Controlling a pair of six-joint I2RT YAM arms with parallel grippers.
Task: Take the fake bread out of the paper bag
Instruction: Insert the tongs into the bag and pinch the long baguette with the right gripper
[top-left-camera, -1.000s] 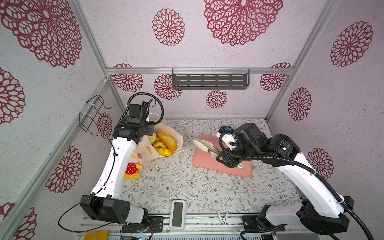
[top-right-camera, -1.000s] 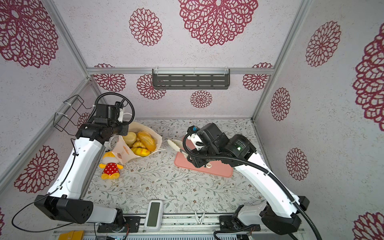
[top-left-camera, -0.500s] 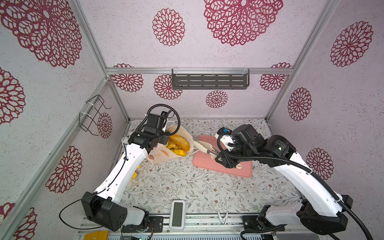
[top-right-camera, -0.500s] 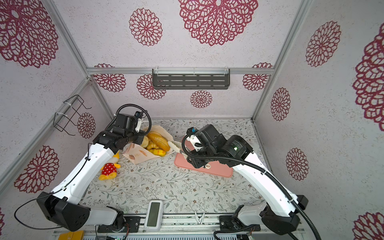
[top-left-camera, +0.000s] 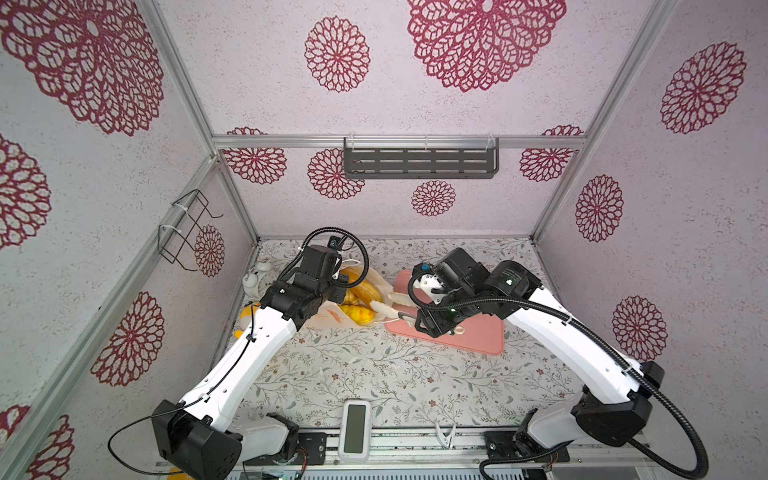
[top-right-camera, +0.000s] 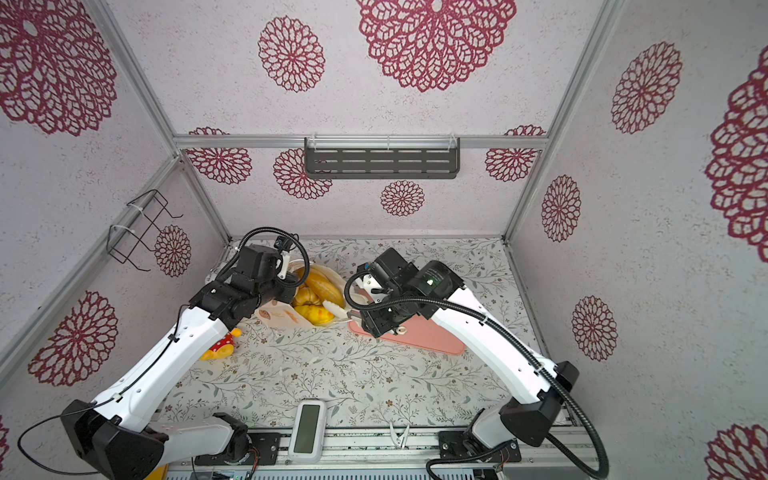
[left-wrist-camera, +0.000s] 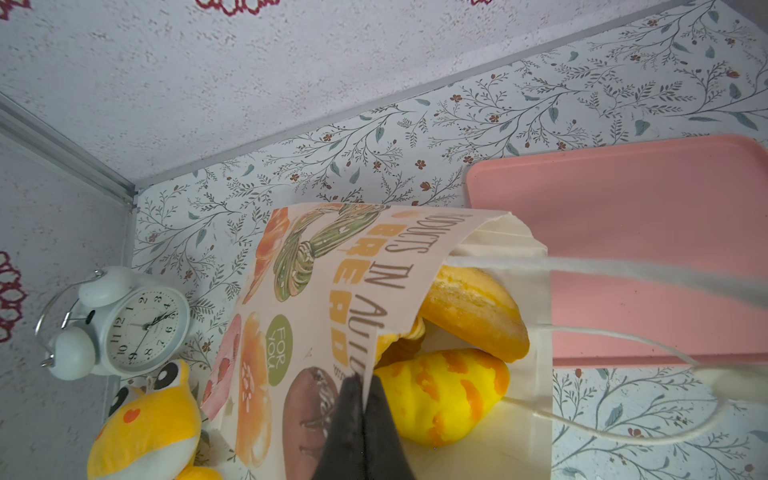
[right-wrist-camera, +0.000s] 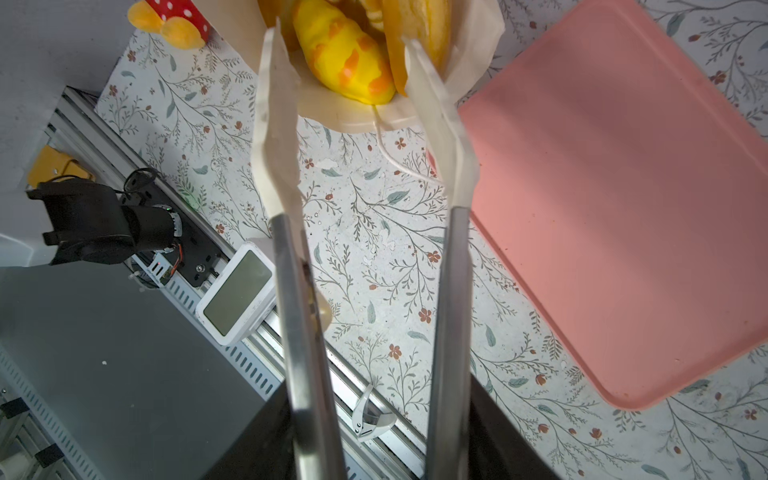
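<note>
- Here, the cream-white paper carrier bag (left-wrist-camera: 316, 291), printed with orange-brown bakery pictures, lies tipped over on the floral-patterned tabletop (top-left-camera: 374, 374). Its mouth faces the flat pink tray (top-left-camera: 478, 338) just beside it.
- The glossy golden and yellow-orange fake bread (left-wrist-camera: 469, 307) sits inside the bag's mouth — a crusty golden loaf next to a smooth yellow roll with orange patches.
- The left gripper (left-wrist-camera: 362, 380) is pinched tight on the bag's upper paper edge.
- The right gripper (top-left-camera: 430, 322) clasps steel tongs (right-wrist-camera: 286, 249) with pale translucent tips. The tips stand apart at either side of the bag's mouth; whether they touch the bread I cannot tell.
- In the way: thin white cord handles (left-wrist-camera: 623, 270) trail loose from the mouth toward the tray, and in both top views the left wrist covers much of the bag.
- Around: a white twin-bell alarm clock (left-wrist-camera: 137, 324) and a yellow plush toy (left-wrist-camera: 145, 428) sit behind the bag by the side wall — a white digital display (top-left-camera: 354, 424) rests at the front rail.
</note>
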